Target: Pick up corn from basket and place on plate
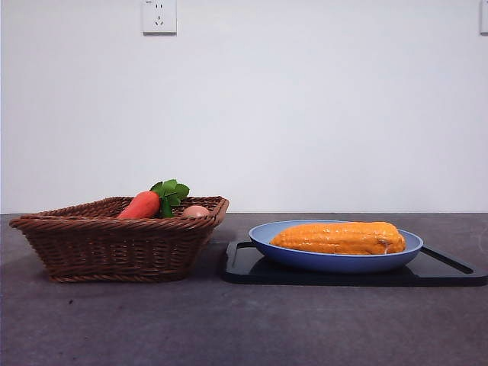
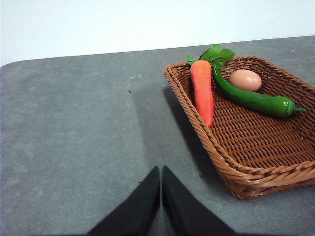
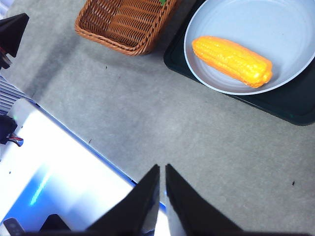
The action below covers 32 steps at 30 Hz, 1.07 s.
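Corn point(image 1: 338, 238) already sits on the plate point(image 1: 335, 262), so job's basically done; my left pincer point(image 2: 161, 196) and right pincer point(image 3: 162, 189) are both closed, empty, just parking.

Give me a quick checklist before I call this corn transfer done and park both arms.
1. Corn lying inside the plate: ok, it rests on its side within the rim.
2. Plate sitting on the black tray: ok.
3. Corn gone from the basket: ok; only the carrot, green pepper and egg remain.
4. Left gripper empty and clear of the basket: ok, jaws shut over bare table.
5. Right gripper released and clear of the plate: ok, jaws shut, holding nothing.
6. Arms out of the front view: ok, neither shows there.
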Motion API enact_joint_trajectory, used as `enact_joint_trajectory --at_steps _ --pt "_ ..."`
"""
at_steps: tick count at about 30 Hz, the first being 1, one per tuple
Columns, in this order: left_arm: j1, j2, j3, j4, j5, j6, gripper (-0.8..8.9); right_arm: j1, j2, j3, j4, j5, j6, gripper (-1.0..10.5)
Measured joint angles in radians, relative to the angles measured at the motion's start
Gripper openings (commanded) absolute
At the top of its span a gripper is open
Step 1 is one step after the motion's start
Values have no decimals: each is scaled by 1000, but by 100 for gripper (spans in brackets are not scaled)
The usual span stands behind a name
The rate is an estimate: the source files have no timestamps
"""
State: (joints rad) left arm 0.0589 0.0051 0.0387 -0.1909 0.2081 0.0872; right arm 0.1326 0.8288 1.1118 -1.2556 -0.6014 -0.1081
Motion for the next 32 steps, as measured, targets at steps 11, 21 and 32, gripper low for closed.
enact_joint_trajectory --at_steps 11,21,32 --pt "0 0 0 0 0 0 7 -57 -62 -13 164 -2 -104 3" --pt "0 0 0 0 0 0 7 -221 -334 -398 735 -54 -153 3" --pt "0 0 0 0 0 0 7 -234 -667 -899 1156 247 -38 3"
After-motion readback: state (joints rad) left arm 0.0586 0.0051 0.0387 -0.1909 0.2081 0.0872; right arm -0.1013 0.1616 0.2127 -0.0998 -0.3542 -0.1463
